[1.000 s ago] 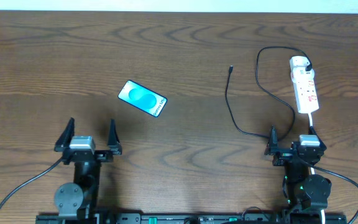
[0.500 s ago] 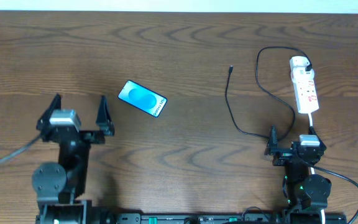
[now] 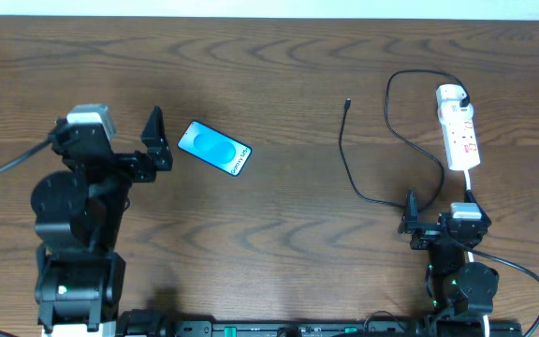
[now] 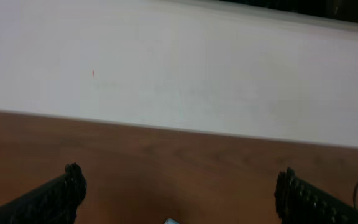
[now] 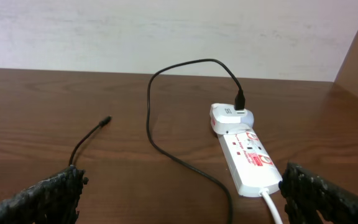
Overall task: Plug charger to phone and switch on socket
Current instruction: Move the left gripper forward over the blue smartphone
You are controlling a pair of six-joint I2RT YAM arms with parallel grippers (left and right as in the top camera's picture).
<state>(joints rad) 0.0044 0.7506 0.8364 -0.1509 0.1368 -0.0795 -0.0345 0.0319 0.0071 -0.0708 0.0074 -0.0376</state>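
The phone [image 3: 214, 148] lies flat on the table left of centre, its cyan screen up; a corner of it shows at the bottom edge of the left wrist view [image 4: 171, 221]. My left gripper [image 3: 122, 137] is open and empty high above the table. The charger cable [image 3: 363, 192] runs from the white socket strip [image 3: 459, 129] in a loop, and its plug tip [image 3: 347, 104] lies free at centre right. In the right wrist view the cable [image 5: 166, 149], tip [image 5: 106, 119] and socket [image 5: 246, 152] lie ahead. My right gripper [image 3: 438, 211] is open and empty below the socket.
A thick white cord [image 3: 468, 183] leaves the socket's near end toward my right arm. A pale wall [image 5: 166, 31] stands beyond the table's far edge. The table is dark wood.
My left arm has moved up the table and turned toward the phone, its open fingers now high above the table. The right arm, cable, phone and socket have not moved.
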